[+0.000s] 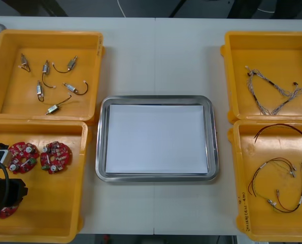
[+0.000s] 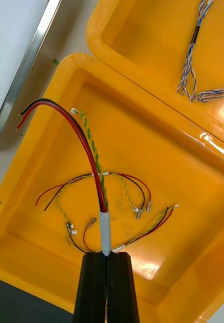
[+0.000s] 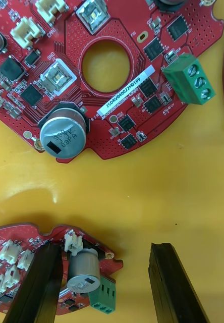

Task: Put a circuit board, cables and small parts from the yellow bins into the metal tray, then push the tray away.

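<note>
Sitting between the yellow bins (image 1: 13, 96), the metal tray (image 1: 156, 99) is white inside in the front view. Right wrist view: the right gripper (image 2: 107, 255) pinches a red and black cable (image 2: 105, 229) above its bin. Left wrist view: the left gripper (image 3: 106, 248) gapes wide, holding nothing, one finger over a circuit board (image 3: 13, 252).

Open lane: bare table (image 1: 156, 56) between far-left bin (image 1: 49, 33) and far-right bin (image 1: 267, 34), beyond the metal tray (image 1: 101, 152). Tray floor white and flat, low rim all round; thin table gaps to the bins either side. Near-left bin (image 1: 54, 203): two circuit boards (image 1: 56, 156) by its far wall, third board (image 3: 84, 272) partly between the spread fingers (image 3: 36, 287) of the left gripper (image 3: 106, 248), hard by one; bare floor beside the other finger (image 3: 175, 282). Near-right bin (image 1: 252, 213): loose cables (image 1: 272, 203) across the floor, held cable (image 2: 89, 151) arching toward the tray side from the closed right gripper (image 2: 107, 258).
</note>
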Controlling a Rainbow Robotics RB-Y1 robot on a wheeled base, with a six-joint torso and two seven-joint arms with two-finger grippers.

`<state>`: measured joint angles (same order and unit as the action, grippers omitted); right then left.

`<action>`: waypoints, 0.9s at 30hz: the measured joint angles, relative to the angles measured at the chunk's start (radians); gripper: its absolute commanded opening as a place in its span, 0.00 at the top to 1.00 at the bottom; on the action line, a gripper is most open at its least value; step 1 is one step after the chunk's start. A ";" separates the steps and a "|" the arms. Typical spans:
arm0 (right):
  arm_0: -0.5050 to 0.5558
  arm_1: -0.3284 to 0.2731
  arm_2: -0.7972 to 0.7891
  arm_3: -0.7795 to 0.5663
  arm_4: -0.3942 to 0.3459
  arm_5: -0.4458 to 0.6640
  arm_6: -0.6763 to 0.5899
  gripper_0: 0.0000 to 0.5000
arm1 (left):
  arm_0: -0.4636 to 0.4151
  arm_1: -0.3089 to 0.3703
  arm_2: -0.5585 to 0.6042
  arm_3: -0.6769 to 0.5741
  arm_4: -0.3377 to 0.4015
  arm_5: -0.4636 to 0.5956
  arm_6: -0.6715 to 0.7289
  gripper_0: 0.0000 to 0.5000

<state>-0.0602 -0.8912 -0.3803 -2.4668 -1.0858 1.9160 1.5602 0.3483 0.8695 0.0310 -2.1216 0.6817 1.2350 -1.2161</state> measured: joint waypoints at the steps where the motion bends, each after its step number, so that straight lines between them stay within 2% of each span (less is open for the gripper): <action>1: 0.000 0.000 0.000 0.000 0.000 0.000 0.000 1.00 | 0.000 0.000 0.000 0.000 0.000 -0.001 0.000 0.00; 4: 0.000 0.000 0.000 0.000 0.000 0.000 0.000 1.00 | 0.000 0.000 0.000 0.000 0.000 -0.004 0.000 0.02; 5: 0.000 0.000 0.000 0.000 0.000 0.000 0.000 1.00 | 0.000 0.000 0.000 0.000 -0.001 -0.004 0.000 0.20; 6: 0.000 0.000 0.000 0.000 0.001 0.000 0.000 1.00 | 0.000 0.000 0.000 0.000 -0.001 -0.004 0.000 0.73; 7: 0.000 0.000 0.000 0.000 0.001 0.000 0.000 1.00 | 0.000 0.000 0.000 0.000 -0.001 -0.004 0.000 1.00; 27: 0.000 0.000 0.000 0.000 0.002 0.000 0.000 1.00 | 0.000 0.006 0.002 -0.005 -0.001 0.003 0.000 1.00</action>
<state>-0.0602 -0.8912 -0.3803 -2.4671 -1.0838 1.9161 1.5602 0.3482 0.8751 0.0328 -2.1268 0.6807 1.2376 -1.2162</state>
